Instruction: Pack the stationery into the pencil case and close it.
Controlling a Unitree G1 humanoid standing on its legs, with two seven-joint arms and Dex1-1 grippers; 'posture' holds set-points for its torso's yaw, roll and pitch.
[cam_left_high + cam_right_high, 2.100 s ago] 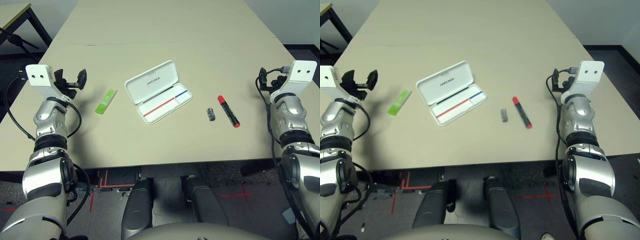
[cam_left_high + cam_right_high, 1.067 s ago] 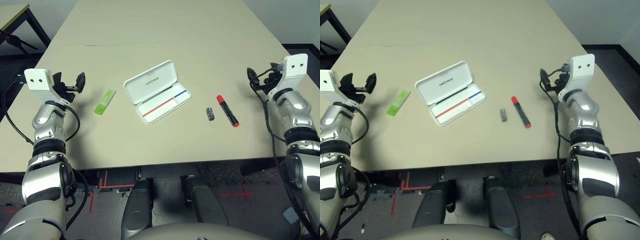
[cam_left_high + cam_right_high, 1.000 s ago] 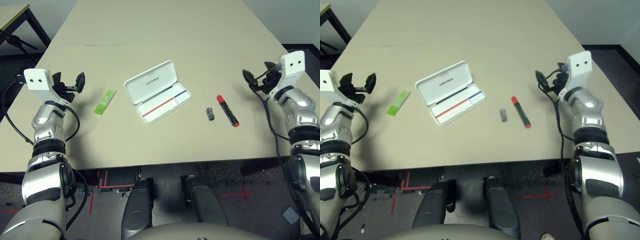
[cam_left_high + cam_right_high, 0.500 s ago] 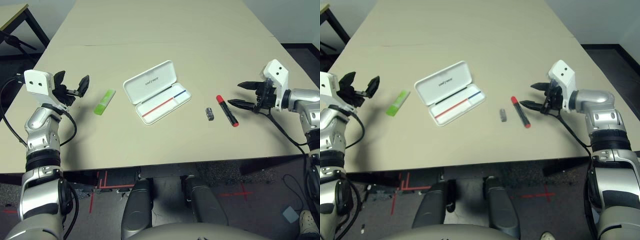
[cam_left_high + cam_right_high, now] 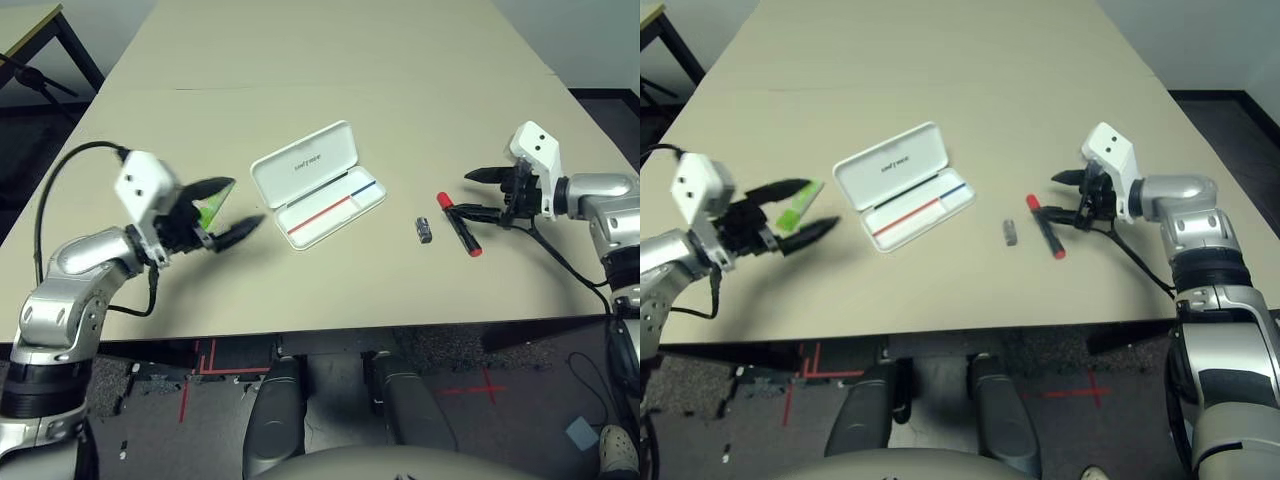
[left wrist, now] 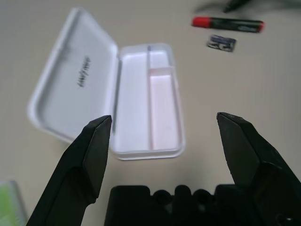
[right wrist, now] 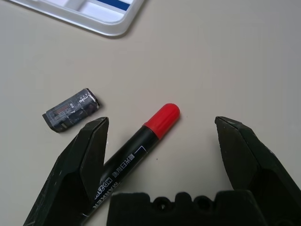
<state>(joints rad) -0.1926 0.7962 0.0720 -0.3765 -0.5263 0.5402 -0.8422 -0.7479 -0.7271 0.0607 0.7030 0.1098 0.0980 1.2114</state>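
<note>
Nothing's packed yet, so this looks like the reach-in for the first pickups. The right gripper (image 5: 478, 196) is spread wide and sits right over the marker (image 7: 130, 146), which lies on the desk (image 5: 330, 60) between its two fingers with the red end pointing away from the wrist. The little grey-black piece (image 7: 71, 110) is just beyond one finger, so that's the thing to watch. My guess is the next move is to drop a touch lower and pinch across the marker's barrel without nudging that piece.

The left gripper (image 5: 224, 207) is also spread wide, holding nothing, with the green bar (image 5: 212, 209) partly hidden behind its fingers, right beside them. Straight ahead of it is the pencil case (image 6: 108, 99), lid open and tilted up, tray empty. The left side probably needs to line up over the bar before closing.

Materials-wise, the case is smooth, white, hard-looking plastic with rounded corners and a divider in the tray. The marker is a glossy round barrel, so it could roll if clipped off-centre. The bar is flat and thin and lime green, so it'll likely be a fiddly low pinch. The small piece looks metallic, wrapped in a printed label.
</note>
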